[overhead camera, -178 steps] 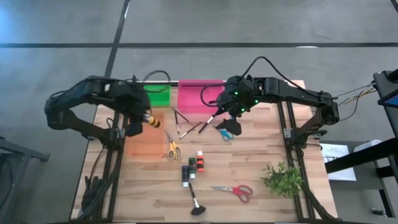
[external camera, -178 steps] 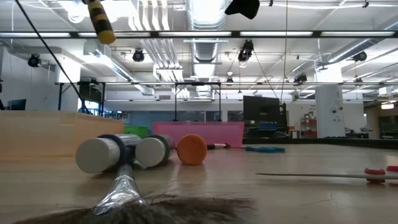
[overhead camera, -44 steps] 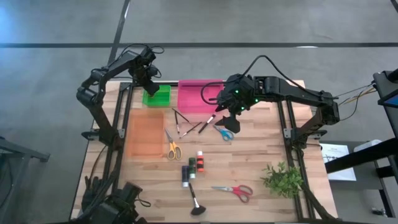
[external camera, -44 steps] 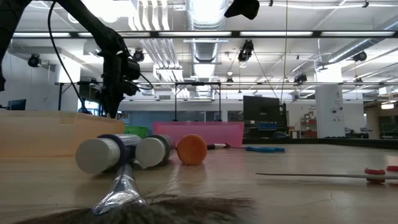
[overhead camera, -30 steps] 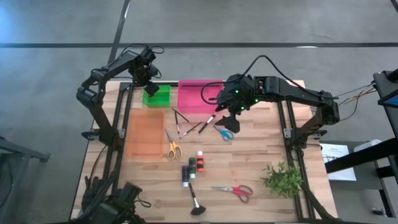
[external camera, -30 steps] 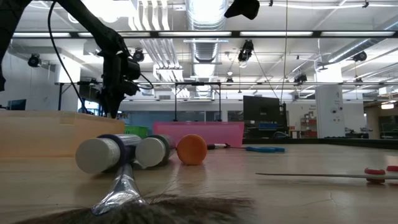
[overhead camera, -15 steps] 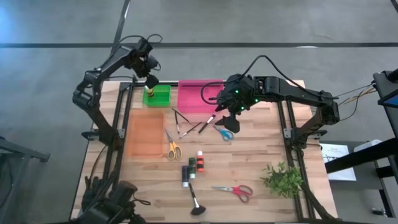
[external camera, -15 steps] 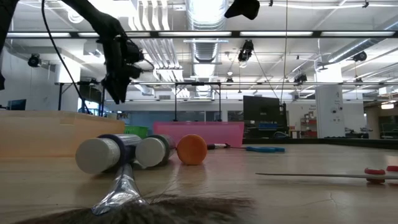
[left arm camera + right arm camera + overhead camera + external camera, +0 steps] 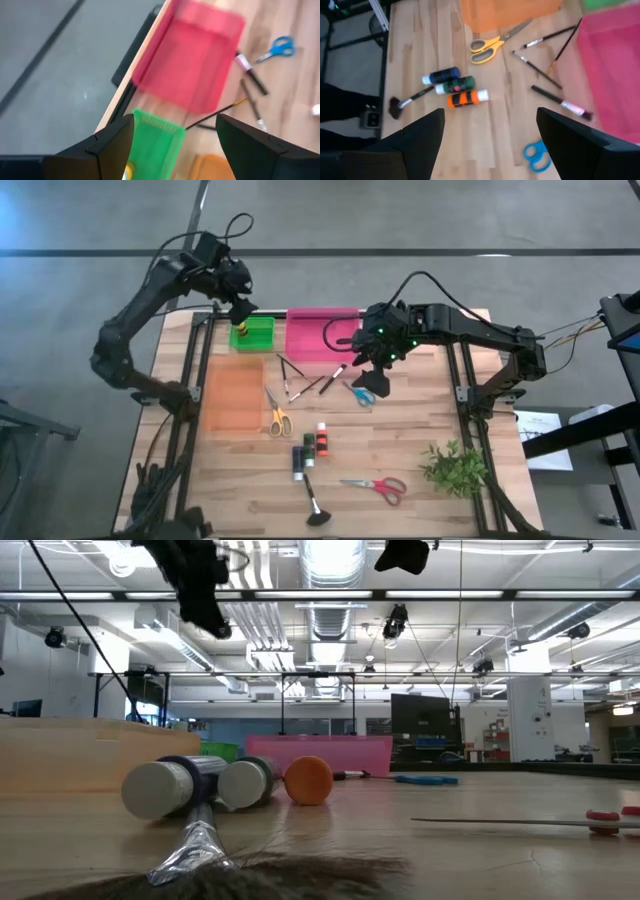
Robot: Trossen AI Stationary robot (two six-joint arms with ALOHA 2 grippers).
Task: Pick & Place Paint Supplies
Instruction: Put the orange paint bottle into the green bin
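Note:
My left gripper (image 9: 238,304) (image 9: 175,120) hangs open, high above the far left end of the green bin (image 9: 254,332). A yellow-and-black paint bottle (image 9: 240,334) (image 9: 128,172) lies inside that bin. My right gripper (image 9: 371,364) (image 9: 490,117) is open in the air over the blue scissors (image 9: 362,393) and holds nothing. On the wood lie slim brushes (image 9: 303,380), yellow scissors (image 9: 277,419), three paint bottles (image 9: 310,448) (image 9: 455,87), red scissors (image 9: 378,485) and a fan brush (image 9: 315,508).
A pink bin (image 9: 320,335) stands at the far edge beside the green one, and an orange bin (image 9: 233,395) sits nearer on the left. A green plant sprig (image 9: 455,465) lies at the near right. The arms' dark frames run along both table sides.
My left gripper has moved across to over the green bin at the table's far left, at nearly the same height. The yellow-and-black bottle, earlier right at the fingers, now lies in the green bin below them.

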